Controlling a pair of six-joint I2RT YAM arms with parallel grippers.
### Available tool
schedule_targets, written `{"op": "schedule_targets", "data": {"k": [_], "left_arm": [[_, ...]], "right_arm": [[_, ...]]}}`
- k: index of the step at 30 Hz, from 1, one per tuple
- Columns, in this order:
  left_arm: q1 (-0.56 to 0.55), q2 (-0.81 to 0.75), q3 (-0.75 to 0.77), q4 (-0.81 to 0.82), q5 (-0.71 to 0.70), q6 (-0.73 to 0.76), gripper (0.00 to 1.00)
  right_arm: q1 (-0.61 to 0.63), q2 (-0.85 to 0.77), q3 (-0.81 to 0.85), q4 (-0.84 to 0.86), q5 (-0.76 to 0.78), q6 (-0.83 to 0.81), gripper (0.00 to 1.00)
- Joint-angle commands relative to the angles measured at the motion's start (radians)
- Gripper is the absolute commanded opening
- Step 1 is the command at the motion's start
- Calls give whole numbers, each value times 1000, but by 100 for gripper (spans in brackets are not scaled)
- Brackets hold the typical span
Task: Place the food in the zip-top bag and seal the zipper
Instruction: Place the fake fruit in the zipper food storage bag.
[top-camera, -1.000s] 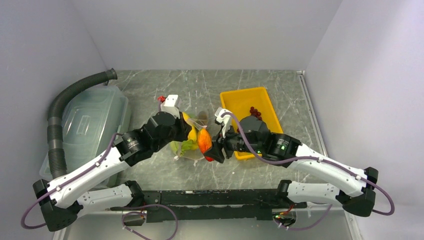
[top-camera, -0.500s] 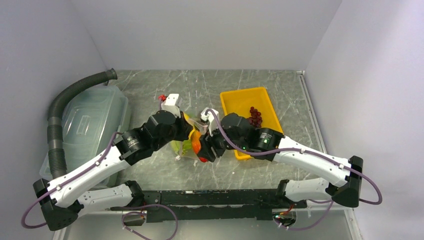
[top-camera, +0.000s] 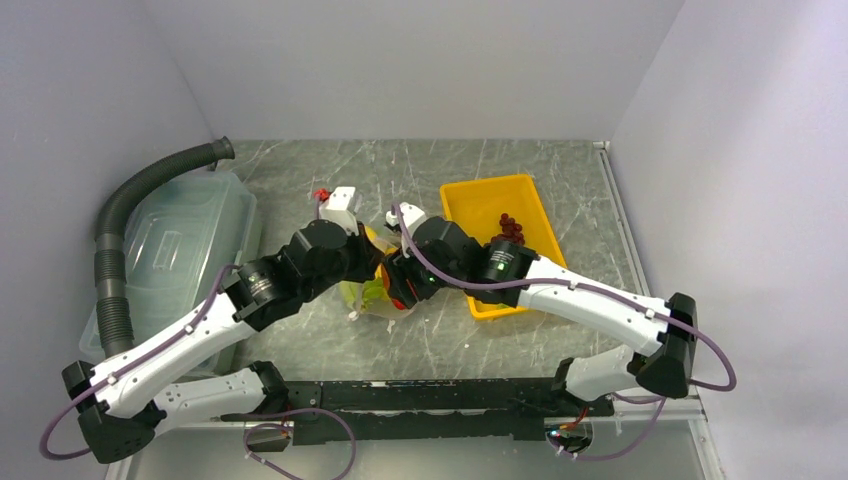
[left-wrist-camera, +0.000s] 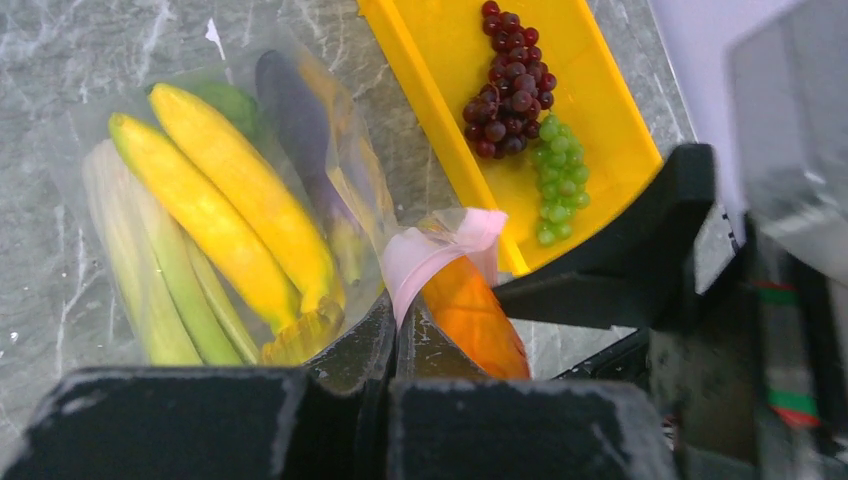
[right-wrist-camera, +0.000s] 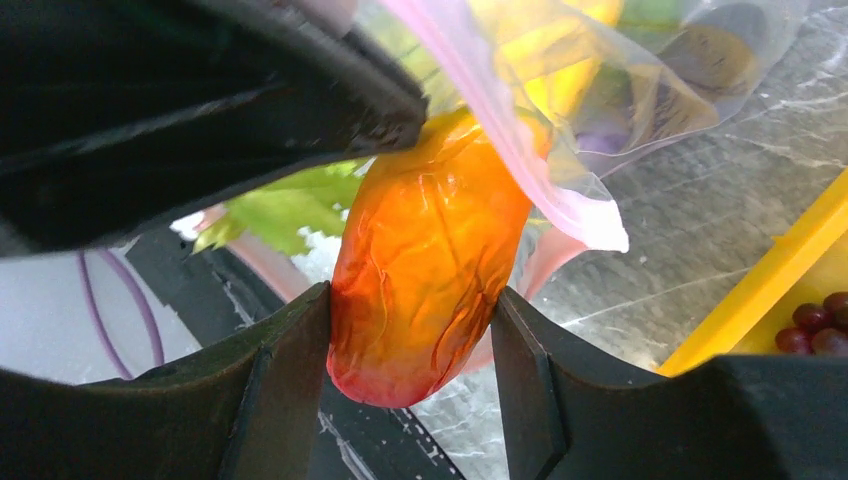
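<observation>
The zip-top bag (left-wrist-camera: 330, 160) lies on the table holding yellow bananas (left-wrist-camera: 230, 200), a pale green leek (left-wrist-camera: 140, 260) and a purple eggplant (left-wrist-camera: 295, 110). My left gripper (left-wrist-camera: 397, 318) is shut on the pink zipper (left-wrist-camera: 440, 245) and holds the bag's mouth up. My right gripper (right-wrist-camera: 410, 300) is shut on the red-orange fruit (right-wrist-camera: 430, 260), whose top end is at the bag's mouth, under the pink strip. In the top view both grippers meet at the bag (top-camera: 365, 295). Dark grapes (left-wrist-camera: 505, 75) and green grapes (left-wrist-camera: 560, 185) lie in the yellow tray (left-wrist-camera: 610, 110).
The yellow tray (top-camera: 475, 200) stands just right of the bag, under my right arm. A large translucent lidded bin (top-camera: 180, 245) with a grey ribbed hose (top-camera: 115, 240) over it fills the left side. Grey walls close in the table.
My right arm has swung left, lowering the red-orange fruit a little at the bag's mouth. The left gripper has kept its hold on the zipper.
</observation>
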Motion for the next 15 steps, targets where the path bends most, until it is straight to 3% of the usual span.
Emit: {"op": "schedule_targets", "data": {"k": [1, 6, 10, 15], "left_arm": [[-3, -37, 65, 21, 34, -12, 0], [-2, -51, 73, 8, 35, -11, 0], [-2, -55, 74, -1, 34, -9, 0], [-2, -69, 62, -4, 23, -6, 0]], "right_arm": [[-10, 21, 72, 14, 78, 38, 9], [-33, 78, 135, -6, 107, 56, 15], [-46, 106, 181, -10, 131, 61, 31], [-56, 129, 203, -4, 143, 69, 61]]}}
